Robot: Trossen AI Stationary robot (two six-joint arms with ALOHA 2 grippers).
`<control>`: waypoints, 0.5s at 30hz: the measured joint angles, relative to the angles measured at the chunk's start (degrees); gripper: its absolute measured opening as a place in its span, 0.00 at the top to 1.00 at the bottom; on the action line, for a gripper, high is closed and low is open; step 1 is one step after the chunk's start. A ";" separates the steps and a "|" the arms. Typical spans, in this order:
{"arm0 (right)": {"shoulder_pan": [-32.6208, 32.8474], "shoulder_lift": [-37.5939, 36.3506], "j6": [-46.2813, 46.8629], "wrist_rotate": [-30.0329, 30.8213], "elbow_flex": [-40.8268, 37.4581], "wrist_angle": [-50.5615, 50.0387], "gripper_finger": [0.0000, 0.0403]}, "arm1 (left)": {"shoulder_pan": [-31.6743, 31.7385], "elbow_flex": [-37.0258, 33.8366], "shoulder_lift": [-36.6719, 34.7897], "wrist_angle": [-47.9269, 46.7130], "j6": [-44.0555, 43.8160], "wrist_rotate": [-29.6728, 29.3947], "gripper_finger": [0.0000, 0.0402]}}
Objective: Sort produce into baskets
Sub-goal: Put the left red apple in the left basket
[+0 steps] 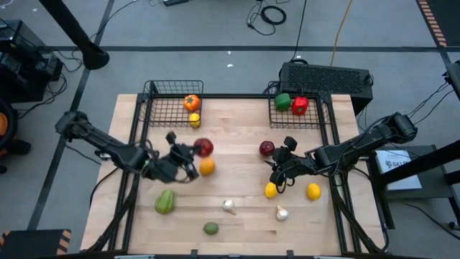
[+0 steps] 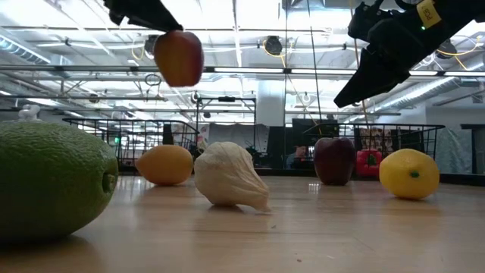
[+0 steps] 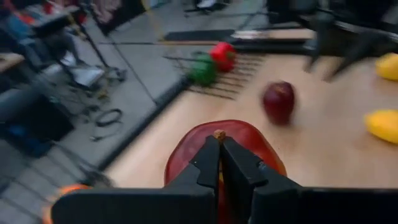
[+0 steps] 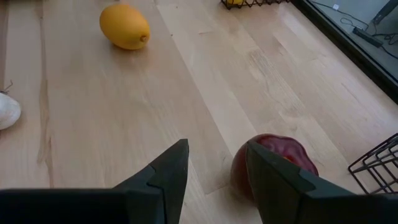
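bare wood [image 1: 237, 137] between both baskets

High view looks straight down, taking in the whole wooden table [image 1: 237, 144] and both arms. Low view sits at tabletop level, very near a green fruit [image 2: 49, 182], facing across into the room. Left wrist view peers past its own fingers [image 3: 208, 165] toward the far basket [image 3: 217, 74]. Right wrist view angles down onto the boards close up. A dark red apple [image 1: 267, 148] shows in all four.

Right claw [image 4: 216, 171] parted above wood table [image 4: 93, 124]; dark red apple [image 4: 277, 163] beside finger; lemon [image 4: 125, 27] beyond.
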 joint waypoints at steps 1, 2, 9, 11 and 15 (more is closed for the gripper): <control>0.00 0.00 0.00 0.00 0.00 0.02 0.62 | 1.43 0.00 -1.16 0.03 1.70 -0.24 0.96; 0.00 0.00 0.00 0.00 0.00 0.01 0.62 | 2.86 0.00 -2.36 0.04 3.37 -0.32 0.96; 0.02 0.00 -0.46 -0.04 0.00 0.00 0.62 | 14.14 0.00 -9.03 0.16 14.53 -0.40 0.96; 0.00 0.00 -0.46 -0.04 0.00 0.00 0.62 | 17.94 0.00 -10.66 -0.10 17.42 -0.26 0.96; 0.02 0.00 -0.32 -0.07 0.00 0.00 0.62 | 26.75 0.00 -13.01 -0.15 21.48 3.84 0.96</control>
